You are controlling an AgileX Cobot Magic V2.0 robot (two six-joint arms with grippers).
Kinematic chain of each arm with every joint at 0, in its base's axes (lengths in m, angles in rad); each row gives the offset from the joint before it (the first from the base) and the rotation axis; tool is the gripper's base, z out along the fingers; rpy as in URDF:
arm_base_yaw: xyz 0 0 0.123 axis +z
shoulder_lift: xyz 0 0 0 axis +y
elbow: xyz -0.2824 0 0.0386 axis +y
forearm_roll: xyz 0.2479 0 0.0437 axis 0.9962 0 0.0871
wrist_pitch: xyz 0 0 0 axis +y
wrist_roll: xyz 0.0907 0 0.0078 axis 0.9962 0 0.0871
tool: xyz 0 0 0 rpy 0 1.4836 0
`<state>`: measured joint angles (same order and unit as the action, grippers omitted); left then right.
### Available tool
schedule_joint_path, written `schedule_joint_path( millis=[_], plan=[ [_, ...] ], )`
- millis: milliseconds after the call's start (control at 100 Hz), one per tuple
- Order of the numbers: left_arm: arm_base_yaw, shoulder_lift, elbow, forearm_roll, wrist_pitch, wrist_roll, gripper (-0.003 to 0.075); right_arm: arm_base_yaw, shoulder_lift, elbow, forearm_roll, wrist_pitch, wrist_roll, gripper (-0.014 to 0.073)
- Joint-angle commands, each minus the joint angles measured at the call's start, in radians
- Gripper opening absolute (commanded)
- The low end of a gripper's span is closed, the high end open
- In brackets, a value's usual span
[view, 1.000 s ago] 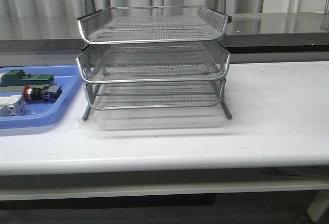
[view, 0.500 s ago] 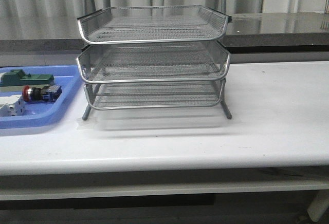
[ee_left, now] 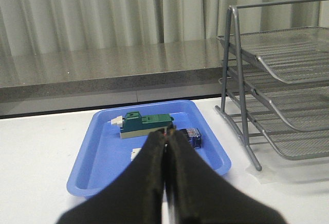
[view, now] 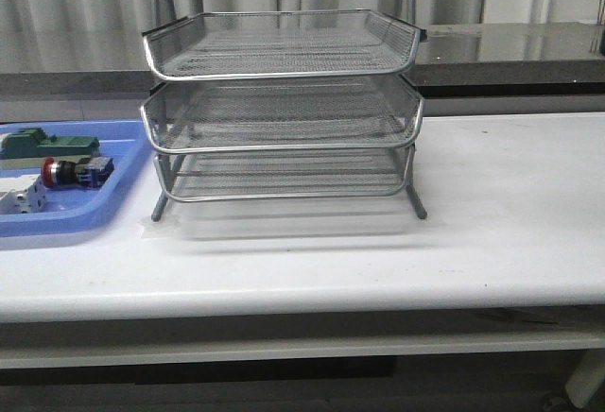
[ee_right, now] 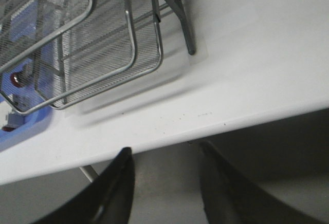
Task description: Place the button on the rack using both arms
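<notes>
Front view gives me the white table (view: 510, 232) with the three-tier wire-mesh rack (view: 282, 110) standing mid-table. Just left of the rack sits a blue plastic tray (view: 85, 215), and in it lies the red-capped button (view: 74, 172), on its side, beside a green-topped block (view: 52, 144) and a small white block (view: 21, 200). My left gripper (ee_left: 167, 137) has its fingers pressed together, holding nothing, on the near side of the tray from the rack. My right gripper (ee_right: 163, 154) stands partly open, off the table's front edge.

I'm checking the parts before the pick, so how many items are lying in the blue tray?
3 visible in the blue tray: the green-topped block at the back, the button in the middle, the white block nearest. The frame's left edge may hide more.
</notes>
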<state>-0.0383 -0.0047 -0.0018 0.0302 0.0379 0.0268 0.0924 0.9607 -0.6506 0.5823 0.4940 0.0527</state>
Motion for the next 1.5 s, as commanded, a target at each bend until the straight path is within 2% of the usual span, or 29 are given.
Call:
schedule_joint_path(
  millis=[0, 330, 590, 840, 1490],
  plan=[
    [-0.001, -0.032, 0.054, -0.005, -0.079, -0.008, -0.0021, -0.003, -0.006, -0.037, 0.067, -0.086, -0.006, 0.0415],
    [-0.001, -0.032, 0.054, -0.005, -0.079, -0.008, -0.0021, 0.002, 0.109, -0.038, 0.201, -0.135, -0.027, 0.0414],
    [-0.001, -0.032, 0.054, -0.005, -0.079, -0.008, -0.0021, 0.065, 0.262, -0.046, 0.416, -0.183, -0.207, 0.0414],
    [-0.001, -0.032, 0.054, -0.005, -0.079, -0.008, -0.0021, 0.103, 0.397, -0.136, 0.585, -0.179, -0.367, 0.0414],
    [-0.001, -0.032, 0.054, -0.005, -0.079, -0.008, -0.0021, 0.108, 0.685, -0.352, 0.688, -0.06, -0.458, 0.0414]
  ],
)
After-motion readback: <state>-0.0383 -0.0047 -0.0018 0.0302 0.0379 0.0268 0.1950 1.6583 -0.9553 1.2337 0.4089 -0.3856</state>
